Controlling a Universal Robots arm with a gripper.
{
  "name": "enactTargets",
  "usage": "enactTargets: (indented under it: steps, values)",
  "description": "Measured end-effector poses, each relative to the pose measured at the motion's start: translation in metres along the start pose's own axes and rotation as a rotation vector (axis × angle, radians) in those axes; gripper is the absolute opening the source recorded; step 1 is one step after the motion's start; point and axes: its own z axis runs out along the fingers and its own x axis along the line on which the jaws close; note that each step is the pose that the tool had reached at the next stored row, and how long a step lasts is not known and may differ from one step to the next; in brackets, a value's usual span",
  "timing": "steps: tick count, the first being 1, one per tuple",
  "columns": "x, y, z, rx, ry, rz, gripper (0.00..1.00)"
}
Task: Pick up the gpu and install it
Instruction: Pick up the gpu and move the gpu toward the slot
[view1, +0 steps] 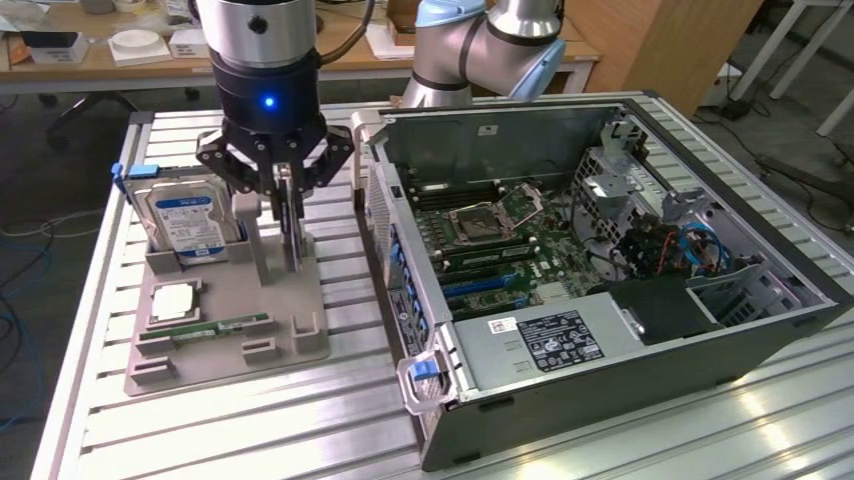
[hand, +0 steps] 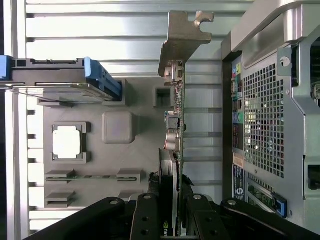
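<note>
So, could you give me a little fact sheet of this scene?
claw: closed on the gpu
gpu: upright on edge, at the grey tray
grey tray: also carries a hard drive, a square chip, a memory stick
computer case: open, on the exterior view's right of the tray

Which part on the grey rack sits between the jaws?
The gpu, the thin dark card standing on edge; hard drive and memory stick sit clear.

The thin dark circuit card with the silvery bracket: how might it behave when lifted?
Probably stiff: the thin dark circuit card stands straight in the gripper. Likely fragile: small parts sit exposed. The silvery metal bracket overhangs one end, so it may tip.
</note>
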Motion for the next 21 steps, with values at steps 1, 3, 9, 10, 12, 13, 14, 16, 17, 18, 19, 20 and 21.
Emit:
enactTargets:
  steps: [1, 3, 9, 10, 12, 13, 14, 16, 17, 18, 19, 20, 21]
  values:
    - [0.0, 0.0, -0.0006, 0.0, 0.0001, 0.0, 0.26]
    - [0.0, 0.0001, -0.0017, -0.0001, 0.0, 0.0, 0.26]
    - [0.0, 0.0004, -0.0051, -0.0003, 0.0001, 0.0, 0.26]
    - [0.0, 0.0004, -0.0056, -0.0003, 0.0001, 0.0, 0.26]
    - [0.0, 0.0005, -0.0066, -0.0003, 0.0001, 0.0, 0.26]
    - [0.0, 0.0005, -0.0072, -0.0003, 0.0001, 0.0, 0.26]
    - [0.0, 0.0006, -0.0076, -0.0004, 0.0001, 0.0, 0.26]
    - [0.0, 0.0006, -0.0086, -0.0004, 0.0, 0.0, 0.26]
    - [0.0, 0.0006, -0.0092, -0.0005, 0.0001, 0.0, 0.26]
    - [0.0, 0.0007, -0.0097, -0.0005, 0.0001, 0.0, 0.26]
    - [0.0, 0.0007, -0.0102, -0.0005, 0.0001, 0.0, 0.26]
    - [0.0, 0.0008, -0.0107, -0.0006, 0.0, 0.0, 0.26]
    - [0.0, 0.0008, -0.0113, -0.0006, 0.0001, 0.0, 0.26]
